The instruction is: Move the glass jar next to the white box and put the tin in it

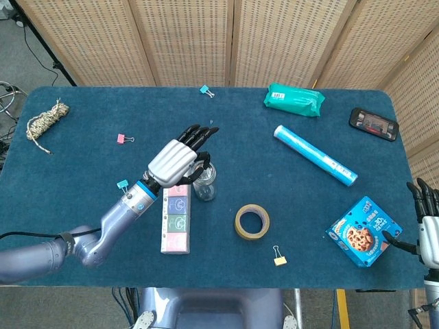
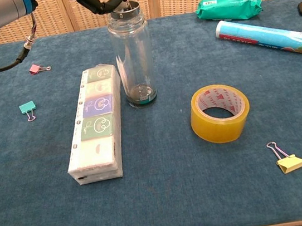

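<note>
Four binder clips are counted on the table: one pink (image 1: 121, 138), two teal (image 1: 205, 90) (image 1: 123, 184), and one yellow (image 1: 279, 260). One glass jar (image 2: 132, 59) is seen, with one tin (image 2: 125, 7) at its mouth, and one white box (image 2: 96, 122) beside it. One roll of yellow tape (image 2: 219, 113), one blue tube (image 1: 315, 155), one green packet (image 1: 294, 99), one cookie box (image 1: 362, 230), one phone (image 1: 374, 123) and one bundle of twine (image 1: 44, 122) are counted. Two robot hands are seen, the left hand (image 1: 175, 156) and the right hand (image 1: 426, 229).

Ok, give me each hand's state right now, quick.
Left hand: pinching the tin at the glass jar mouth.
Right hand: open, holding nothing.
</note>
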You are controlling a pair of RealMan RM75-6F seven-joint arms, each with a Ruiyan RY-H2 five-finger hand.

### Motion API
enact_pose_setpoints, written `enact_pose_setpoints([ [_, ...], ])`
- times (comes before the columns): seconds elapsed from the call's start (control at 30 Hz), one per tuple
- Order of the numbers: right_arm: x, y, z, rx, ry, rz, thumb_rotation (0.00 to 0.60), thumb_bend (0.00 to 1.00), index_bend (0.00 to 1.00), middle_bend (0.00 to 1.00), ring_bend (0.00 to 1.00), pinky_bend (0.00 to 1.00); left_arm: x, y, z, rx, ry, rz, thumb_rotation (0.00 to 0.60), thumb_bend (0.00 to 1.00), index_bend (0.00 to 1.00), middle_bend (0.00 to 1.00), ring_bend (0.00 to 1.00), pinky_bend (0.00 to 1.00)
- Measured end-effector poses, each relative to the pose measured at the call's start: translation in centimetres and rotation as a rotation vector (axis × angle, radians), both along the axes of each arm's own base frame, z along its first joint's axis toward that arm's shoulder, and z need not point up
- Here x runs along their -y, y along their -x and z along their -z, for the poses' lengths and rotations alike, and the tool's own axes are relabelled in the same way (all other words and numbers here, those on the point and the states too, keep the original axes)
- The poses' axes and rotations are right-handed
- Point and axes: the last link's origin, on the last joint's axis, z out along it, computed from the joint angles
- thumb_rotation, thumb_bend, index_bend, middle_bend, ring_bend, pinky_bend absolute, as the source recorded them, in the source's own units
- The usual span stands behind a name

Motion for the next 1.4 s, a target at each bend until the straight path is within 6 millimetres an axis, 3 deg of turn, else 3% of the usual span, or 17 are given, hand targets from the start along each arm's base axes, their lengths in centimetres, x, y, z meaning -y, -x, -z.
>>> enact_pose_setpoints([
  [0.47,-0.1,0.1,-0.1,0.009,0.0,0.001,0.6,0.1,0.0,0.0,0.0,0.0,-0.2,0.3,1.0,-0.008,0.008,-0.009,0.6,0.48,0.64,0.0,0.0,0.0],
  [0.7,-0.1,0.1,-0.2,0.009,0.0,0.001,0.6,0.1,0.0,0.0,0.0,0.0,-0.2,0.4,1.0,-0.009,0.014,-0.011,0.6,0.47,0.52,0.0,0.0,0.0],
  [1.07,-0.3,0.0,-0.2,0.008,0.002,-0.002,0.6,0.1,0.0,0.0,0.0,0.0,-0.1,0.4,0.7,-0.006,0.018,-0.01,0.6,0.47,0.47,0.0,0.0,0.0],
  [1.3,-0.4,0.0,-0.2,0.007,0.002,-0.004,0.6,0.1,0.0,0.0,0.0,0.0,0.2,0.4,-0.6,0.025,0.001,-0.003,0.6,0.47,0.43,0.0,0.0,0.0],
  [1.4,-0.5,0.0,-0.2,0.003,0.0,-0.007,0.6,0.1,0.0,0.0,0.0,0.0,0.5,0.8,-1.9,0.037,-0.027,0.002,0.6,0.47,0.34,0.0,0.0,0.0],
])
